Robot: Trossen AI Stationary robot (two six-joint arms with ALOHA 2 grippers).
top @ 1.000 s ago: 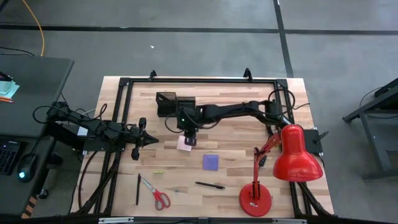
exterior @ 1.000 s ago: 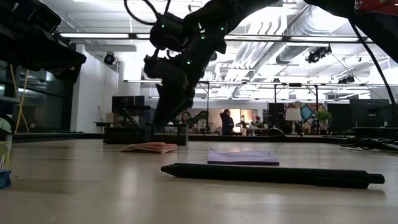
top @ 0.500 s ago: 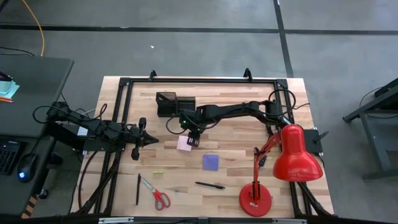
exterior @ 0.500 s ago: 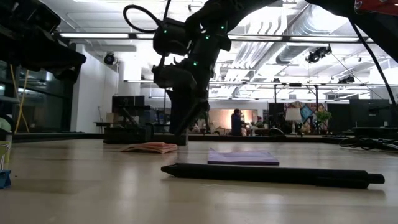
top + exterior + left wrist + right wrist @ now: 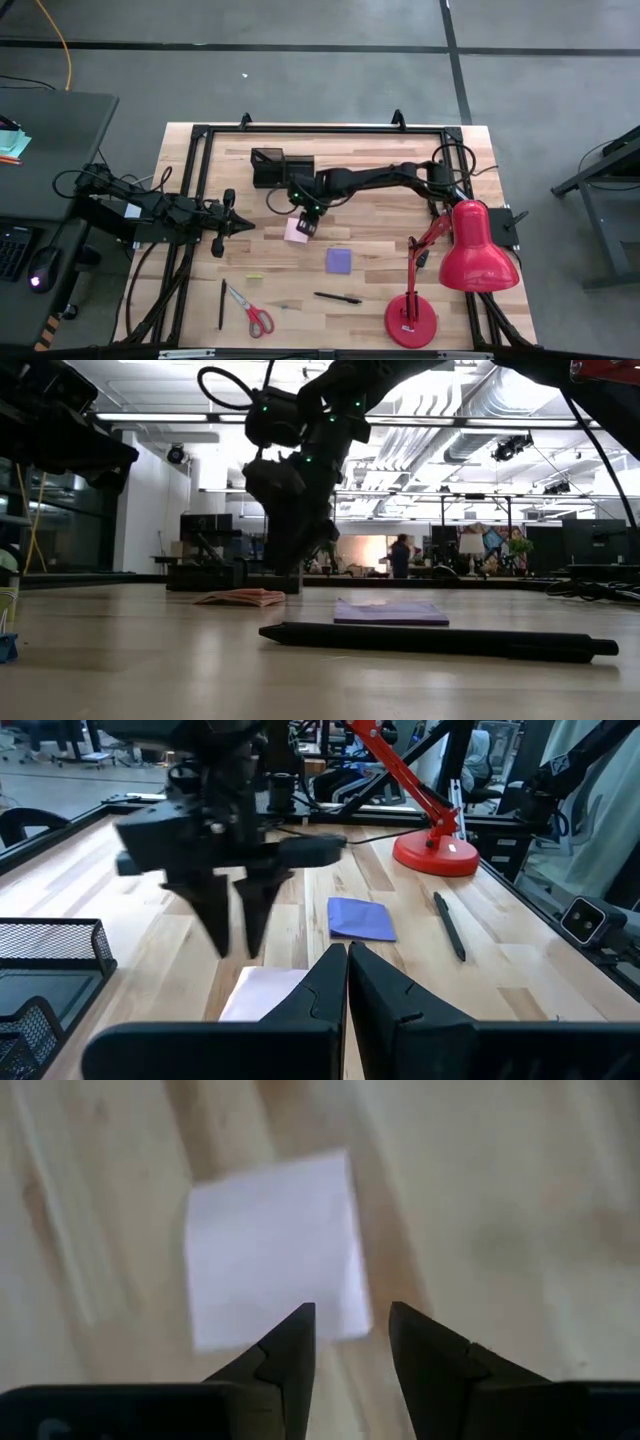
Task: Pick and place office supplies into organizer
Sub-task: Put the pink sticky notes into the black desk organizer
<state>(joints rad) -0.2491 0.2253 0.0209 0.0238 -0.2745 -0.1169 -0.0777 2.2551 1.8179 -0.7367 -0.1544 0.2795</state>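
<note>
Right fingers (image 5: 345,1342) parted, empty, poised just above pink pad (image 5: 272,1248) lying flat on surface (image 5: 500,1200), gap aligned over its edge for pinching; left fingers (image 5: 347,970) clenched, empty, waiting aside; organizer (image 5: 268,166) beyond.

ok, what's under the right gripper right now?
The pink sticky-note pad lies flat on the wooden table, directly below the right gripper, whose fingers are apart and hold nothing. From above, the gripper covers part of the pad's edge.
</note>
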